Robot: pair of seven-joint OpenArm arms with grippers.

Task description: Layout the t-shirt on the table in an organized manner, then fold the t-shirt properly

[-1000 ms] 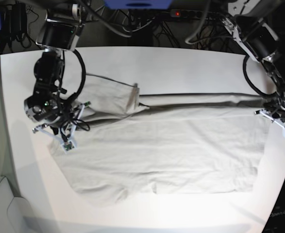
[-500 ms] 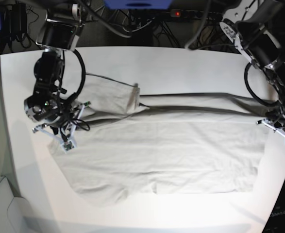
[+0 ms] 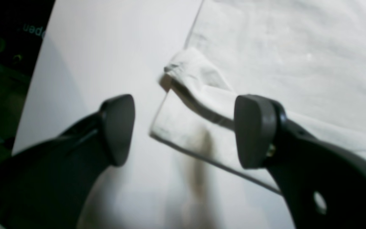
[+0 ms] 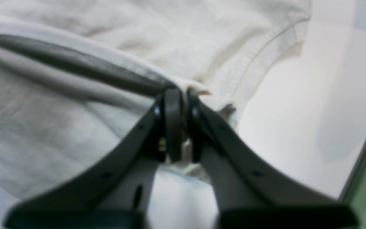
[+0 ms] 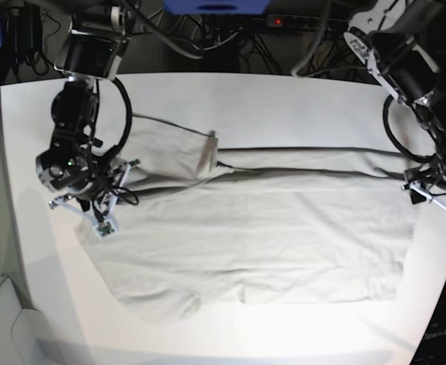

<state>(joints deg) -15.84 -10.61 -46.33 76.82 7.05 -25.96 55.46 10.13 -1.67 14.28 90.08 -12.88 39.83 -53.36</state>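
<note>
- The t-shirt point(image 5: 260, 236), a pale grey-beige garment, lies spread across the middle of the white table point(image 5: 283, 99), with its long body running from one side of the table to the other.
- Along the shirt's far edge, a fold of cloth is doubled over, forming a long ridge with a dark shadow line.
- One short sleeve point(image 5: 181, 152) lies on the far side of the shirt, toward the right arm.
- The right gripper point(image 4: 179, 95) sits at the shirt's corner nearest that sleeve. In the right wrist view its two dark jaws are clenched almost together on a pinch of the shirt's cloth, and a taut ridge of fabric runs away from them.
- A stitched hem point(image 4: 259, 47) curves across the shirt just beyond the right gripper, with bare table beside it.
- The left gripper point(image 3: 183, 130) hangs at the shirt's opposite end. Its jaws are released and stand wide apart, holding nothing.
- Between those open jaws, a folded corner of the shirt point(image 3: 183, 127) lies on the table, its hem slightly rumpled and curled upward.
- The shirt's near edge lies a little unevenly, with a shallow dip near its middle.
</note>
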